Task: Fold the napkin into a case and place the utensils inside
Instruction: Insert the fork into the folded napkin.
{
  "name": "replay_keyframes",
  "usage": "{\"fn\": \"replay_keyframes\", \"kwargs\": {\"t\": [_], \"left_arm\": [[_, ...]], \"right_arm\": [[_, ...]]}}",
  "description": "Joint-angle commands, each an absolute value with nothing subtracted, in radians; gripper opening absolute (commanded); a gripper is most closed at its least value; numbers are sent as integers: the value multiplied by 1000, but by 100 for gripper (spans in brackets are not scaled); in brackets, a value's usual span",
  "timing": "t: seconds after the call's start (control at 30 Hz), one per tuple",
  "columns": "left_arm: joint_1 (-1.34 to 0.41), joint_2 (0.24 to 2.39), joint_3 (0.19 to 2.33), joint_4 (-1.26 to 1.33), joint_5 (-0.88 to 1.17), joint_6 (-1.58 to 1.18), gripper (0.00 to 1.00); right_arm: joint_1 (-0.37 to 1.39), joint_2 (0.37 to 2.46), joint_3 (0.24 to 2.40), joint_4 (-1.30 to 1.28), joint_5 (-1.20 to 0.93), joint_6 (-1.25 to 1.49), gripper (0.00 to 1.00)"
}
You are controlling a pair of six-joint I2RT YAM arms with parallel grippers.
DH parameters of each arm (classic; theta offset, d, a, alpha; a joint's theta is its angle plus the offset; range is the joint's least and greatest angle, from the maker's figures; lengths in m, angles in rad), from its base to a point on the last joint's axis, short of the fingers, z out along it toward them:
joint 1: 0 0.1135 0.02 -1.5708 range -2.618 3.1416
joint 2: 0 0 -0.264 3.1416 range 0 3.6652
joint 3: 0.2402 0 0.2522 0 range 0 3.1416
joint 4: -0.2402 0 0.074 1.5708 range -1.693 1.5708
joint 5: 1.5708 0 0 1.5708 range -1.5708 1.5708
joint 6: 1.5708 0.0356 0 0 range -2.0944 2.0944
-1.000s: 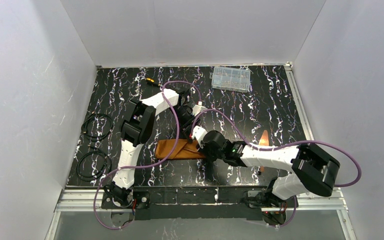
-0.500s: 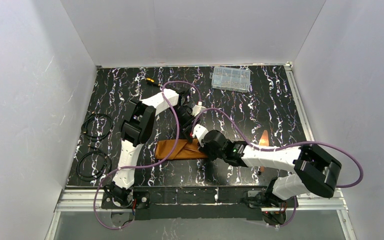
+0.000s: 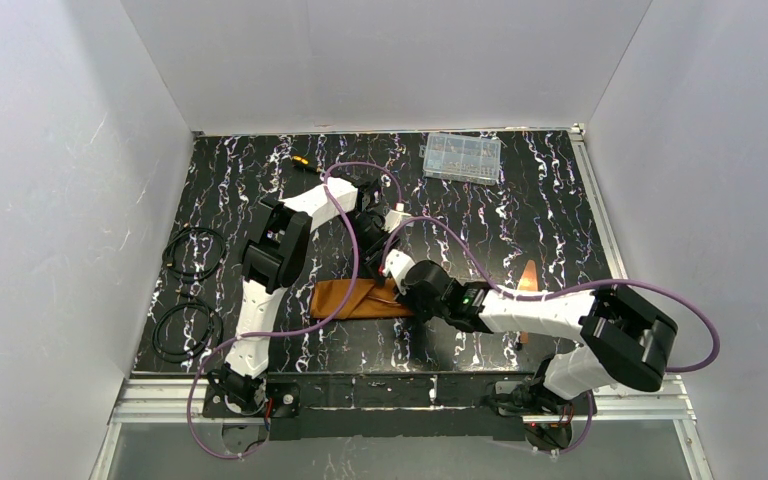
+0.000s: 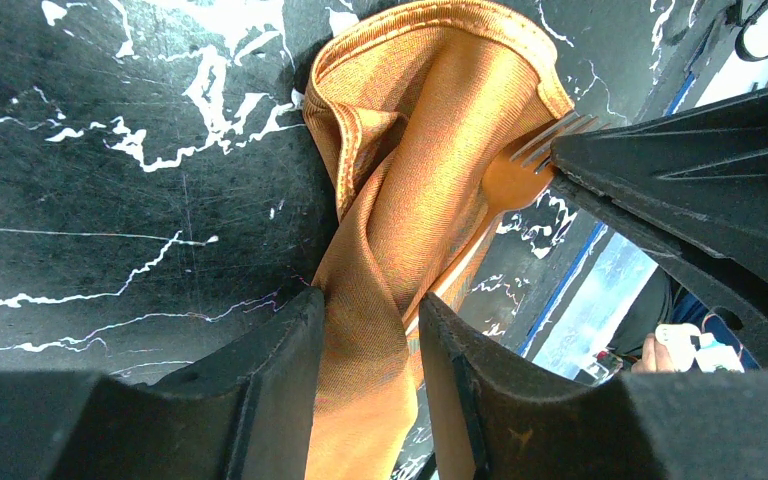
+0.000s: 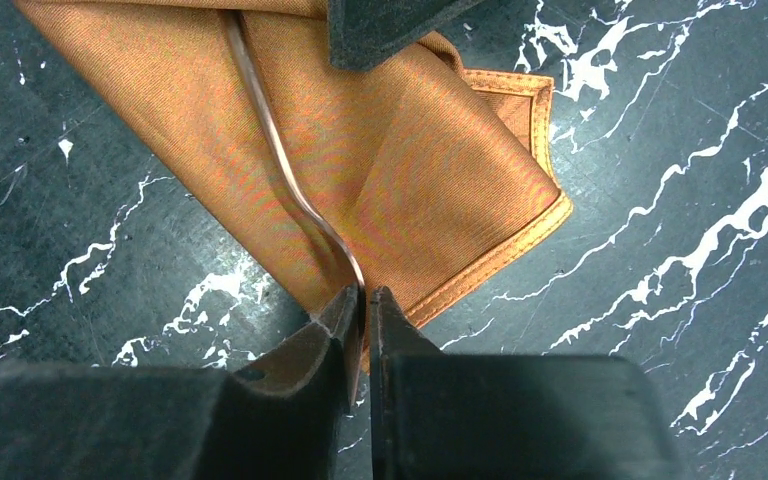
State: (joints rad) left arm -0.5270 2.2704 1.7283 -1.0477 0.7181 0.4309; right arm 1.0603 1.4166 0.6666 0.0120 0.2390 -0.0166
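Note:
The rust-orange napkin [image 3: 345,298] lies folded into a narrow case [image 4: 430,110] on the black marbled table. My left gripper [image 4: 365,305] is open over a raised fold of its cloth. A copper fork [image 4: 508,185] lies on the cloth, tines toward the right end. My right gripper [image 5: 365,295] is shut on the fork's tined end [image 5: 270,140] at the napkin's [image 5: 430,170] edge. In the top view both grippers meet over the napkin's right end, the left gripper [image 3: 372,255] and the right gripper [image 3: 392,280]. Another copper utensil [image 3: 528,276] lies to the right, partly hidden by my right arm.
A clear plastic compartment box [image 3: 462,156] stands at the back right. A yellow-and-black screwdriver [image 3: 302,161] lies at the back. Two black cable coils [image 3: 195,252] lie at the left edge. White walls enclose the table.
The right arm's elbow has shifted very slightly. The grippers, the napkin and the fork look the same.

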Motion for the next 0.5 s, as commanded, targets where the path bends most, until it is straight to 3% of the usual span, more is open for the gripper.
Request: {"fn": "replay_keyframes", "kwargs": {"t": [0.0, 0.13, 0.27, 0.37, 0.47], "left_arm": [[-532, 2242, 1715, -1077, 740, 447, 38], [-532, 2243, 1713, -1077, 738, 449, 38], [-532, 2239, 1711, -1077, 741, 447, 38], [-532, 2234, 1705, -1077, 741, 451, 38], [-532, 2236, 1702, -1077, 741, 451, 38]], "right_arm": [[1045, 1377, 658, 46, 222, 21, 17], [1040, 1406, 675, 2, 192, 43, 28], [1039, 1395, 651, 5, 195, 95, 31], [1037, 1351, 615, 11, 207, 129, 29], [1034, 1320, 599, 15, 218, 140, 22]]}}
